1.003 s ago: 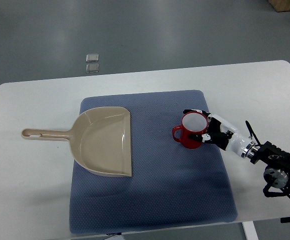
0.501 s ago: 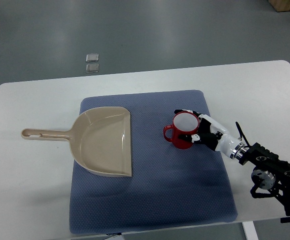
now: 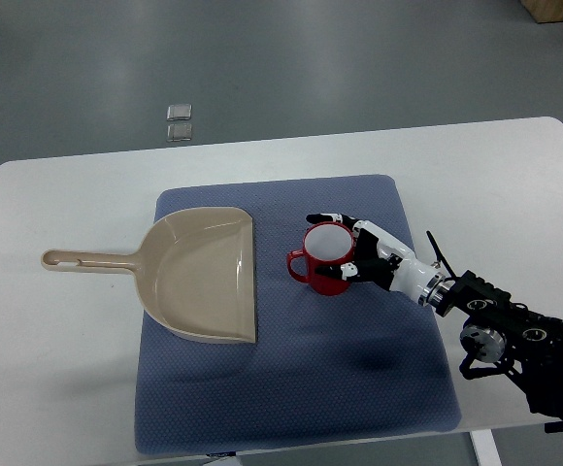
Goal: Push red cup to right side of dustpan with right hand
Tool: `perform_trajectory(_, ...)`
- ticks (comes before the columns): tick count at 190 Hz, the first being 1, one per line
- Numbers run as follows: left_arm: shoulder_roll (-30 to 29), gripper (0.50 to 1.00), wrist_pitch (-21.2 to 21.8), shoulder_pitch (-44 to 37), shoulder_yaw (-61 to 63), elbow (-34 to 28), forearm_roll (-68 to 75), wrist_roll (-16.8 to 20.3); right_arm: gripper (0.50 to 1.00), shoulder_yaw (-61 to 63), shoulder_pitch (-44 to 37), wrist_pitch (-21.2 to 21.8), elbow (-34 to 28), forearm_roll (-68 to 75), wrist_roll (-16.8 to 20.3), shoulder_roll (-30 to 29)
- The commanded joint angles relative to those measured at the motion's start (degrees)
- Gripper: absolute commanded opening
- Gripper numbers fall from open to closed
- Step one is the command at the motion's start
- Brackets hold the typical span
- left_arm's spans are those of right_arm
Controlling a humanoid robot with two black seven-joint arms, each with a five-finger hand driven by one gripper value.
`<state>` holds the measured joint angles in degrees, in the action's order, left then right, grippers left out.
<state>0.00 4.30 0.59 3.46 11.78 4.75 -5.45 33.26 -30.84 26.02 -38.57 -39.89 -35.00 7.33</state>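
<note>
I can read no text, label, brand, number or sign anywhere around my right hand, neither on the red cup it touches nor on the dustpan beyond it.

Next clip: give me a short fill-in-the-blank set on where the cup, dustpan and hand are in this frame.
1. The red cup stands upright on the blue ___.
2. The cup's handle points toward the ___.
3. The right hand touches the cup on the side facing ___ from the dustpan.
4. The dustpan's handle reaches onto the bare white ___.

Missing words: mat; dustpan; away; table
</note>
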Motion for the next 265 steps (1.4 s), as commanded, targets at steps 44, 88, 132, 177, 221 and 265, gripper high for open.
perform_trajectory(44,0.0,1.000,0.0,0.0,0.0,0.0,0.0,0.0,0.932,-1.8,-0.7,-0.1,0.1,-0.2,0.0,-1.6)
perform_trajectory(88,0.0,1.000,0.0,0.0,0.0,0.0,0.0,0.0,0.932,-2.9,-0.8,-1.4,-0.1,-0.2,0.0,-2.7)
perform_trajectory(132,0.0,1.000,0.0,0.0,0.1,0.0,0.0,0.0,0.932,-3.1,-1.2,-1.4,-0.4,-0.2,0.0,-3.5)
perform_trajectory(177,0.0,1.000,0.0,0.0,0.1,0.0,0.1,0.0,0.932,-3.2,-1.9,-1.5,-0.5,-0.3,0.0,-5.2)
perform_trajectory(221,0.0,1.000,0.0,0.0,0.0,0.0,0.0,0.0,0.932,-4.3,-1.9,-2.6,-0.5,-0.4,0.0,-7.0)
perform_trajectory(265,0.0,1.000,0.0,0.0,0.0,0.0,0.0,0.0,0.932,-4.2,-2.0,-2.9,-0.4,-0.4,0.0,-6.9)
